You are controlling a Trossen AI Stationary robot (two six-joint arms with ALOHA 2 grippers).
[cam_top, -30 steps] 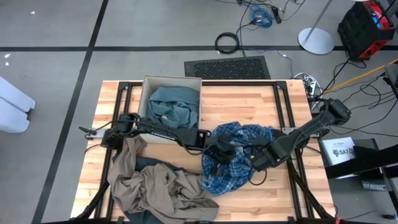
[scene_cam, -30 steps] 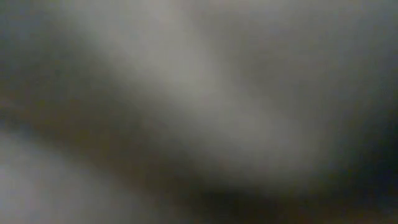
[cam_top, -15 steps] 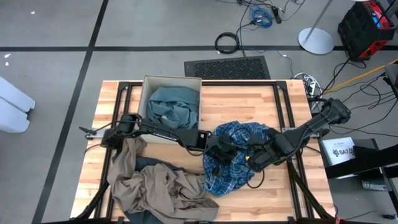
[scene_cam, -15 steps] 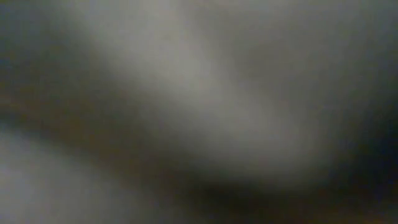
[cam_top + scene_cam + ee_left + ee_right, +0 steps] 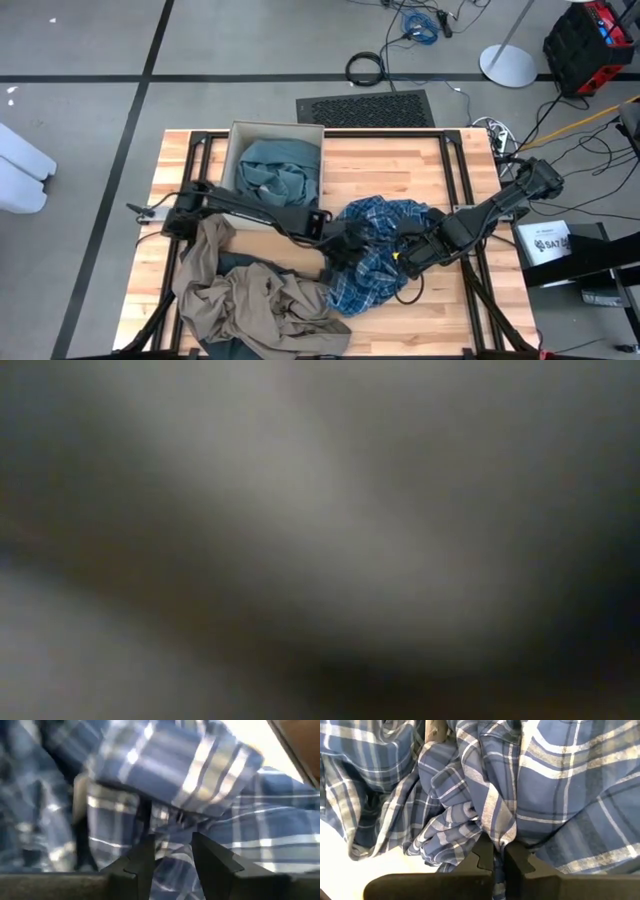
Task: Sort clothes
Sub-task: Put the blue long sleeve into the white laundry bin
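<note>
The blue-and-white plaid shirt (image 5: pixel 385 235) lies bunched at the table's middle right. My right gripper (image 5: pixel 405 258) is shut on it from the right. My left gripper (image 5: pixel 350 250) stands open at the shirt's left side, and plaid cloth (image 5: pixel 172 827) shows just beyond its fingertips (image 5: pixel 146 851). A teal-grey garment (image 5: pixel 275 175) lies in the cardboard box (image 5: pixel 232 150) at the far left. A khaki-tan garment (image 5: pixel 255 305) is heaped at the near left, over a dark navy one (image 5: pixel 238 264). The low view is a blur. My left gripper's open fingers stand against the plaid cloth; whether they touch it I cannot tell. My right gripper pinches a gathered fold of the plaid shirt (image 5: pixel 501 834) between its two fingertips (image 5: pixel 482 854), coming steeply from above. Creases run up out of the pinch; the rest of the shirt lies on the table.
Bare wooden table (image 5: pixel 400 160) lies at the far right and along the near right edge. Black frame rails (image 5: pixel 455 170) cross the table top. Cables and a black mat (image 5: pixel 365 108) lie on the floor beyond the far edge.
My right gripper has risen a little with its fold of the plaid shirt, and the shirt's near part has drawn in. My left gripper has tipped up and pulled back slightly toward the table's left.
</note>
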